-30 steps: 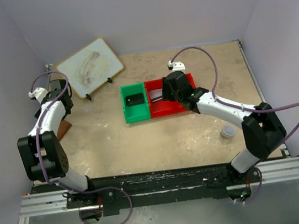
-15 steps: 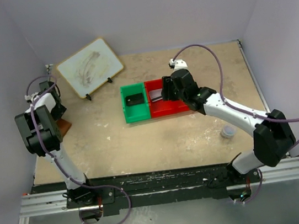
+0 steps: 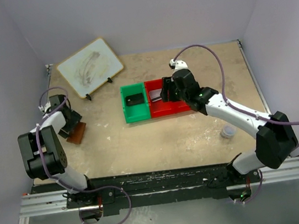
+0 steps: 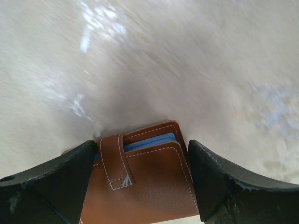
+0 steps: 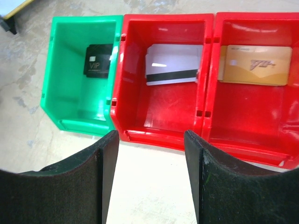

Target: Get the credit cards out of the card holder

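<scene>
Clamping from both sides, left gripper [image 4: 140, 148]: two black, matt, wedge-shaped fingers [image 4: 56, 177] pressed against the side edges of the small flat tan-brown leather card holder [image 4: 154, 191]. The holder is folded shut, with smooth grain, pale stitching round its rounded corners and a narrow stitched strap tab [image 4: 114, 161] over its edge. A sliver of pale blue inner panel [image 4: 149, 141] shows at the far end. The speckled beige table [image 4: 210, 70] behind is blurred in the left wrist view, so it cannot be told whether the holder rests on it or hangs above it. The top view alone places the card holder [image 3: 76, 133]: at the table's left side, under the left gripper [image 3: 69, 122], well apart from the bins.

Right gripper [image 5: 150, 140]: two black curved fingers [image 5: 205, 186] standing apart, nothing between them, over the near lip of the bins.

- Glossy green plastic bin [image 5: 70, 112], rectangular: black card [image 5: 97, 60] marked "VIP".
- Red plastic bin [image 5: 159, 116], touching the green one: white card [image 5: 172, 64] with a black magnetic stripe.
- Second red plastic bin [image 5: 247, 112]: gold card [image 5: 254, 64].

The cards' print is legible only from the right wrist. In the top view the right gripper [image 3: 167, 90] covers part of the red bins.

Propped at far left is a smudged whiteboard [image 3: 88, 66].
</scene>
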Controlling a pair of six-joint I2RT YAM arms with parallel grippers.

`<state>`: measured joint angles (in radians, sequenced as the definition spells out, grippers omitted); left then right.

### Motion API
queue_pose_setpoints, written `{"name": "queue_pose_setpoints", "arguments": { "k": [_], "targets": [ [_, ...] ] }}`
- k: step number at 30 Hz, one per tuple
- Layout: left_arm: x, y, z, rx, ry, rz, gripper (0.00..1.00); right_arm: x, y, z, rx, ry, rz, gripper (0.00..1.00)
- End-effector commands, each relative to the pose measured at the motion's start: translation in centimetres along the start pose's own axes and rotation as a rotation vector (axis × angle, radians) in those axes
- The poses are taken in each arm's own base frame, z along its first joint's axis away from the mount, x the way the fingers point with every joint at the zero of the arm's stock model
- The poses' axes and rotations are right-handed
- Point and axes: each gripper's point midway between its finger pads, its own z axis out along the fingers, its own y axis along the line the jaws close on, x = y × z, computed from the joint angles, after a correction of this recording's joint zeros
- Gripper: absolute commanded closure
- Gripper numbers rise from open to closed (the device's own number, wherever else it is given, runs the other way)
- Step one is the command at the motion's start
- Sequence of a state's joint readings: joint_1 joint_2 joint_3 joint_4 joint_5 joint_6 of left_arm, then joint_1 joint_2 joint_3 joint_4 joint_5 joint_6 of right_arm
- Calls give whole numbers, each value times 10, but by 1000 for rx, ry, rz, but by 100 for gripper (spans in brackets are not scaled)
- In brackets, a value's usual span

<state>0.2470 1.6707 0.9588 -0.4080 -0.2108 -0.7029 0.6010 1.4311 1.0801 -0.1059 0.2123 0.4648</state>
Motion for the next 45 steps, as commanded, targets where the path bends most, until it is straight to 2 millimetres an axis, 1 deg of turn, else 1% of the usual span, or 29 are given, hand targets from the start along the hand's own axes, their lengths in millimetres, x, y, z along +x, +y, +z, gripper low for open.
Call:
{"name": "queue_pose_setpoints", "arguments": {
  "k": [1, 3, 4, 5, 7, 8, 10, 13, 16, 19, 20, 21, 22, 24, 26, 28, 30, 32, 36, 39, 41, 43, 45],
  "targets": [
    [71, -35, 0, 153, 157, 13, 35, -2, 18, 2, -88, -4, 64, 39],
    [84, -35, 6, 138, 180, 43, 42, 0, 21, 5, -98, 6, 81, 39],
    [87, -37, 8, 134, 191, 64, 44, 0, 22, 6, -99, 5, 86, 39],
    [90, -38, 9, 128, 201, 86, 46, 0, 23, 7, -107, 7, 86, 39],
    [97, -45, 4, 137, 202, 146, 47, 3, 26, 8, -120, 15, 87, 39],
    [101, -49, -2, 140, 193, 178, 47, 4, 26, 8, -121, 17, 90, 39],
    [117, -54, -15, 146, 180, 252, 47, 7, 25, 9, -117, 22, 94, 39],
    [155, -60, -39, 208, 198, 316, 47, 17, 27, 8, -138, 61, 103, 38],
    [188, -60, -59, 267, 219, 294, 46, 29, 33, 7, -177, 96, 121, 38],
    [222, -67, -81, 356, 247, 287, 45, 37, 39, 4, -226, 115, 133, 38],
    [234, -69, -88, 386, 267, 283, 44, 36, 44, 3, -252, 106, 147, 38],
    [244, -68, -93, 400, 281, 280, 44, 43, 48, 0, -288, 122, 163, 37],
    [250, -68, -98, 410, 283, 285, 43, 51, 53, -3, -329, 141, 184, 38],
    [258, -66, -107, 424, 279, 288, 41, 60, 65, -11, -422, 150, 215, 38],
    [263, -67, -113, 440, 280, 273, 36, 72, 71, -21, -495, 164, 249, 38],
    [267, -76, -124, 487, 280, 266, 34, 81, 74, -31, -541, 161, 280, 38],
    [265, -83, -133, 518, 266, 268, 29, 89, 76, -38, -556, 164, 307, 38],
    [255, -88, -141, 527, 229, 275, 27, 95, 77, -43, -564, 163, 325, 38],
    [226, -92, -152, 500, 112, 323, 26, 110, 86, -48, -599, 189, 372, 38],
    [208, -89, -153, 452, 30, 389, 26, 121, 98, -48, -615, 222, 387, 38],
    [201, -88, -151, 429, -7, 432, 26, 126, 107, -47, -611, 240, 372, 38],
    [199, -89, -149, 411, -18, 467, 26, 133, 113, -42, -606, 270, 365, 38],
    [204, -89, -145, 407, -2, 484, 26, 140, 119, -38, -616, 306, 356, 41]
  ]
}}
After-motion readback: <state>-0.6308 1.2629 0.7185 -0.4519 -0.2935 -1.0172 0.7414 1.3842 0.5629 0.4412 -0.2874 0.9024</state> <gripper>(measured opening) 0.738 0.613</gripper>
